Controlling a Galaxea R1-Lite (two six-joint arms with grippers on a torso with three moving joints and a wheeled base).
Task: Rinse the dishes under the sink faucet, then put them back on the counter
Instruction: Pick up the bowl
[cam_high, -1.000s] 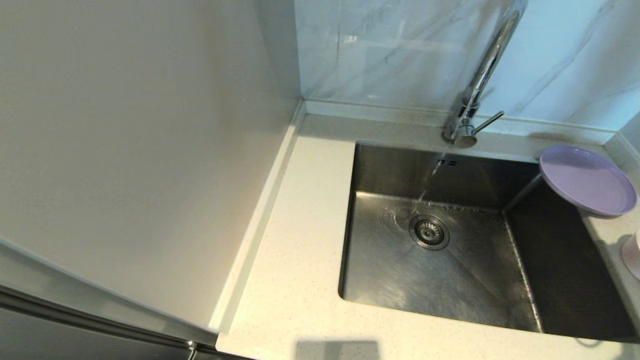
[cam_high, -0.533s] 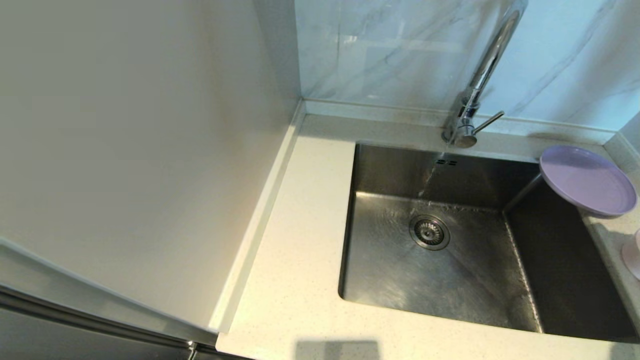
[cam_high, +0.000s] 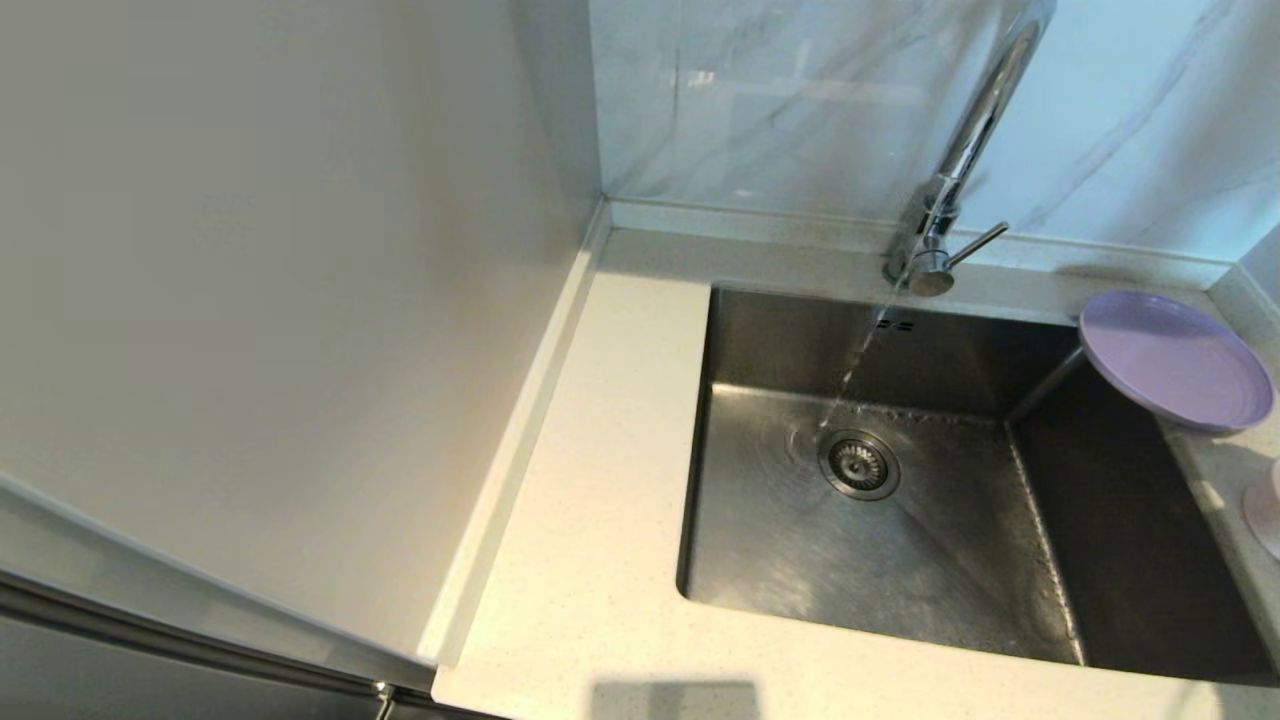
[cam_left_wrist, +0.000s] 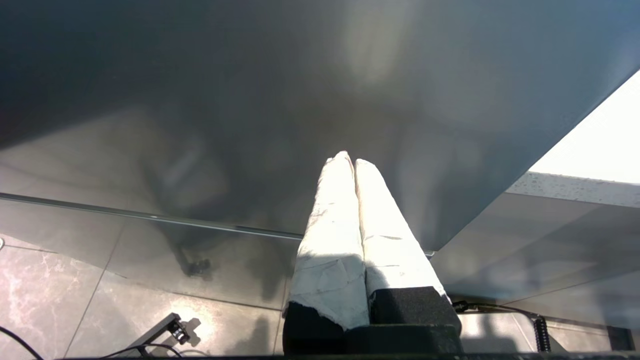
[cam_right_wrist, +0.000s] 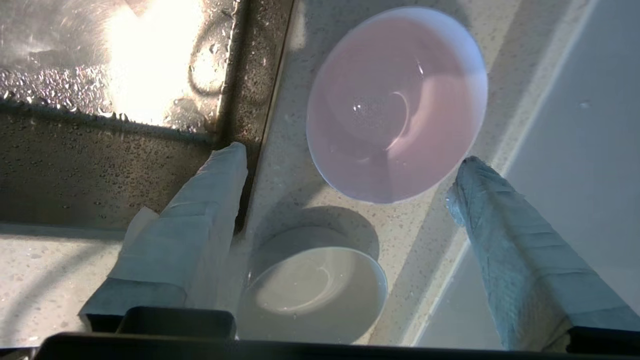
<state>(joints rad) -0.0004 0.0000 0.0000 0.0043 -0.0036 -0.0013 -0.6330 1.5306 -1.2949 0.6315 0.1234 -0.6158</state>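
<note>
My right pincer (cam_right_wrist: 350, 155) hangs over the counter (cam_right_wrist: 280, 165) beside the sink basin (cam_right_wrist: 100, 145), its two wrapped fingers (cam_right_wrist: 200, 210) spread wide with nothing between them. Below it the pale pink bowl (cam_right_wrist: 397, 102) sits upright on the speckled stone, free of both fingers, and a second, whitish bowl (cam_right_wrist: 312, 290) stands just beside it, nearer my wrist. From my head I see the lilac plate (cam_high: 1175, 360) resting on the counter at the basin's far right corner, its edge jutting over the steel, and only a sliver of the pink bowl at the frame's right border. The faucet (cam_high: 950, 190) runs a thin stream into the basin near the drain (cam_high: 858, 464). My left pincer (cam_left_wrist: 350, 162) is parked away from the sink, fingers pressed together.
</note>
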